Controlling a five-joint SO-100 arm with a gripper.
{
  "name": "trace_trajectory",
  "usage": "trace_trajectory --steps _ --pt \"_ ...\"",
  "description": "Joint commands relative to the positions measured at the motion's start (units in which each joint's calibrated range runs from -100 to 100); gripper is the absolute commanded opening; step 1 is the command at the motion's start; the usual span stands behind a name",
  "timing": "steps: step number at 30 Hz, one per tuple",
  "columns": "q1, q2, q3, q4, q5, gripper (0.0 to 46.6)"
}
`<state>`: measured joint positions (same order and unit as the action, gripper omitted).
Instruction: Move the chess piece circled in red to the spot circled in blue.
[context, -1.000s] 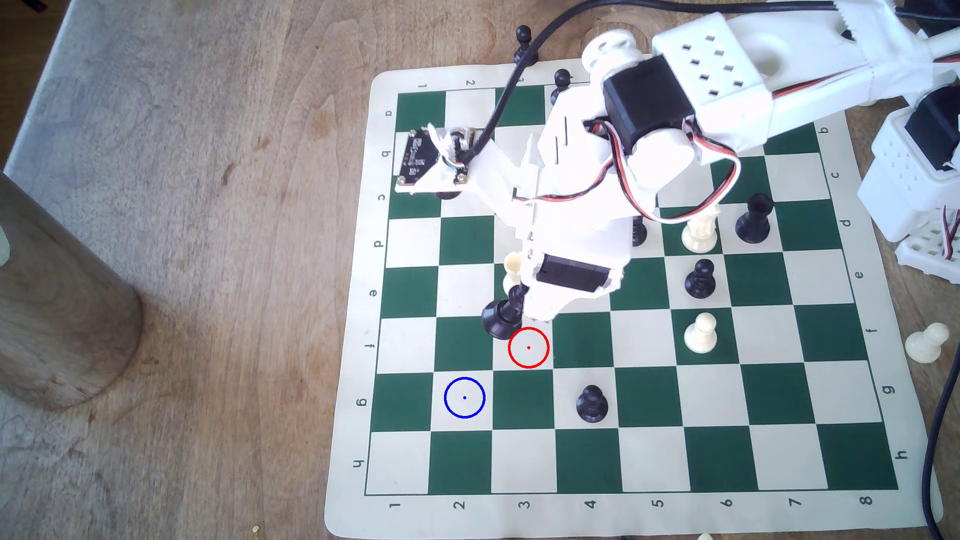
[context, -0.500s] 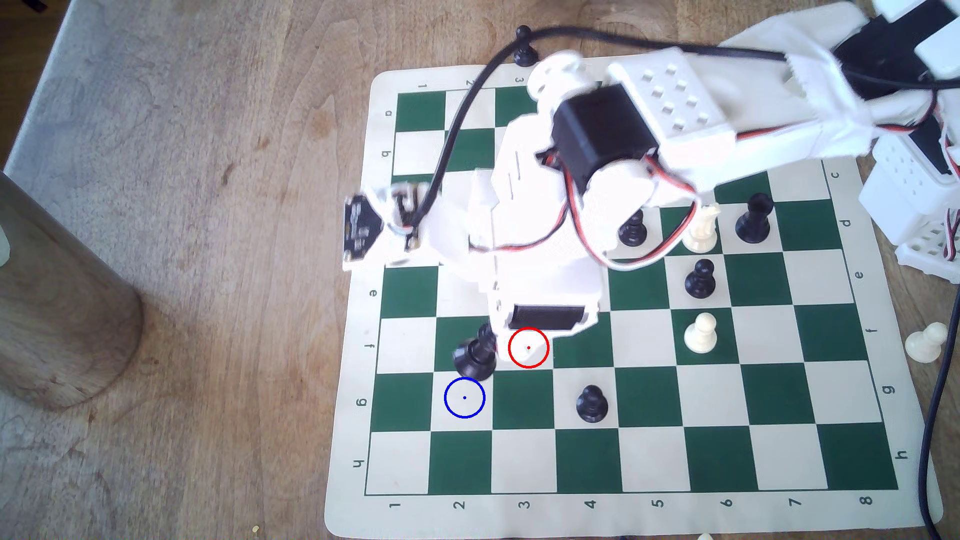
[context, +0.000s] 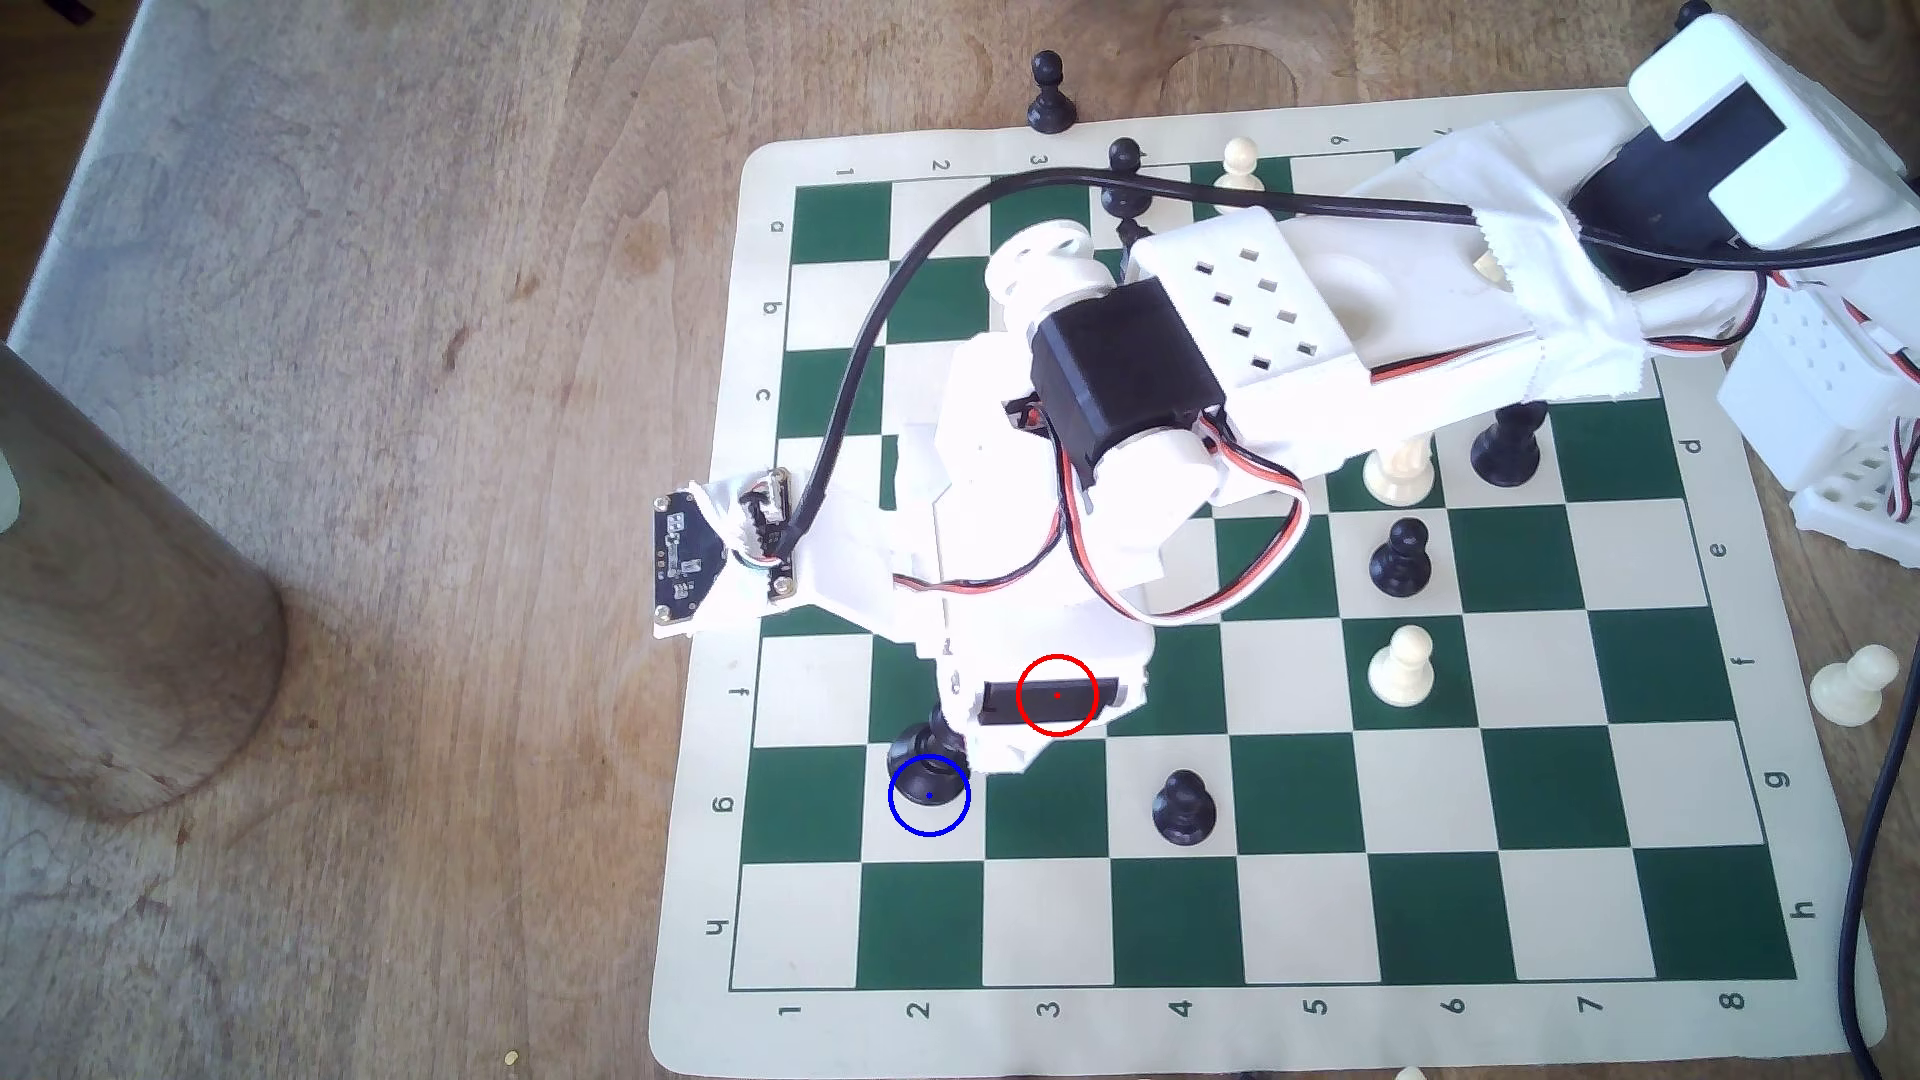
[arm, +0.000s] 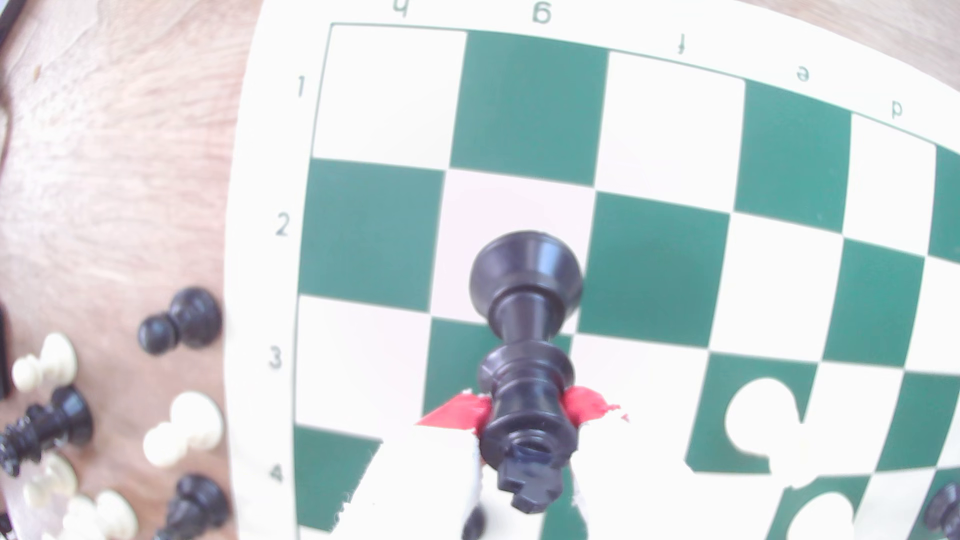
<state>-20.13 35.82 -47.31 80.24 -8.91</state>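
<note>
Gripper (arm: 524, 415) was clamped on the black king (arm: 525, 358); king's base hung tilted just above the blue-ringed square (context: 940, 826), slightly toward the red ring (context: 1057, 695).
</note>
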Motion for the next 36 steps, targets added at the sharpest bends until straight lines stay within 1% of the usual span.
trace_trajectory --steps 1,6,15,36 --pt "-0.3 -2.4 -5.2 0.3 0.0 0.4" --pt "-0.8 -2.8 -5.2 2.7 0.3 0.4" --pt "-1.4 -1.5 -5.2 0.0 -0.7 0.5" --pt "-1.1 0.9 -5.0 -2.1 -1.3 0.6"
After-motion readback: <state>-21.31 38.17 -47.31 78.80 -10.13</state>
